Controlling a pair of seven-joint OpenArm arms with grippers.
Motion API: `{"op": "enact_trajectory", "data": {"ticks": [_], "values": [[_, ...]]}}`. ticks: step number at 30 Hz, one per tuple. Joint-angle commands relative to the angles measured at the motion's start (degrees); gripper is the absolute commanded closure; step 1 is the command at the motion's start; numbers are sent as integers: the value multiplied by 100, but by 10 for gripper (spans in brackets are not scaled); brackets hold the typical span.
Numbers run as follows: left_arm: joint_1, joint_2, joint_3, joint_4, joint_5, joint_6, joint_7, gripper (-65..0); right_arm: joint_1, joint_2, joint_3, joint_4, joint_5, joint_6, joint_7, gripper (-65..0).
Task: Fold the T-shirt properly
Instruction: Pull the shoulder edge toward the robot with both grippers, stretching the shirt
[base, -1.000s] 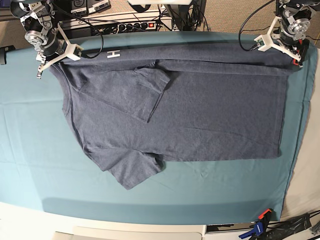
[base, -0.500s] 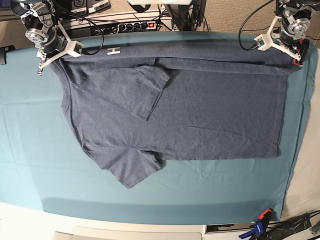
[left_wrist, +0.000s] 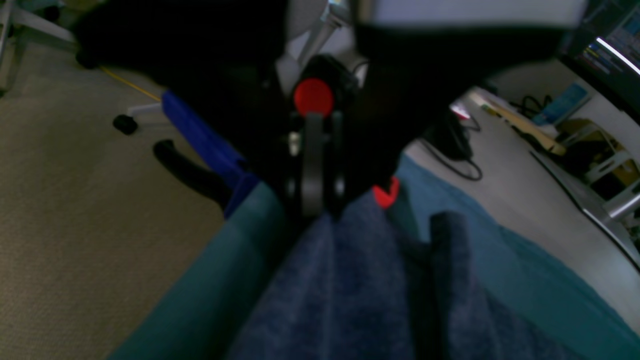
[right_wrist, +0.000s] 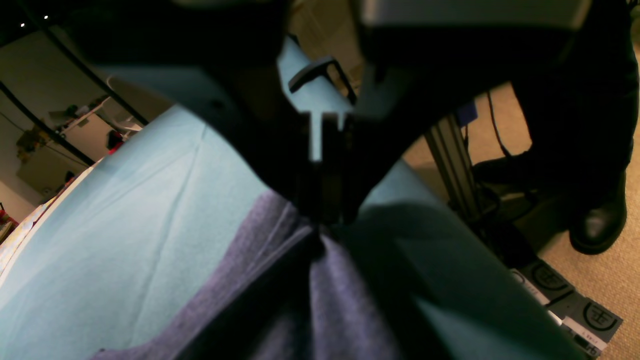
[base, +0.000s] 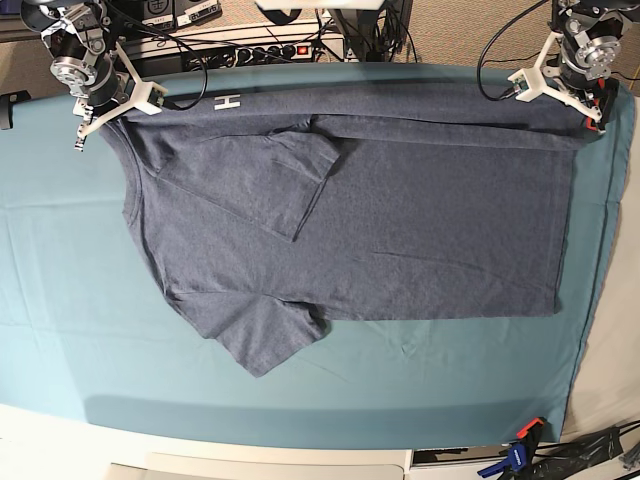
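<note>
The blue-grey T-shirt (base: 400, 230) lies flat on the teal cloth (base: 60, 250), neck to the left and hem to the right. Its far edge is folded over, showing a white letter H (base: 228, 103). One sleeve (base: 300, 180) is folded onto the body; the other sleeve (base: 265, 345) sticks out toward the near side. My right gripper (base: 108, 125) is shut on the shirt's far left corner, with fabric (right_wrist: 340, 310) hanging from the right gripper (right_wrist: 322, 220). My left gripper (base: 590, 122) is shut on the far right corner; the left gripper (left_wrist: 320, 212) pinches cloth (left_wrist: 350, 300).
A power strip and cables (base: 270, 50) run behind the table's far edge. A blue and orange clamp (base: 515, 455) holds the cloth at the near right corner, and another blue clamp (left_wrist: 200, 135) sits by the far right corner. Carpet floor lies beyond the table edges.
My right gripper shifted slightly toward the far side with the shirt corner, pulling the far edge tauter, then held still. The left gripper stayed in place.
</note>
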Motion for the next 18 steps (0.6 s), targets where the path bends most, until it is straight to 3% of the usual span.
{"op": "enact_trajectory", "data": {"ticks": [1, 6, 9, 18], "values": [[33, -107, -50, 52, 111, 81, 129, 0, 0, 125, 96, 63, -26, -44, -219, 0], [33, -109, -50, 52, 111, 81, 127, -27, -2, 125, 96, 63, 214, 240, -378, 0], [33, -107, -50, 52, 111, 81, 127, -64, -2, 125, 96, 63, 221, 251, -479, 0], [33, -109, -50, 52, 111, 79, 129, -65, 0, 125, 96, 63, 219, 251, -479, 0]]}}
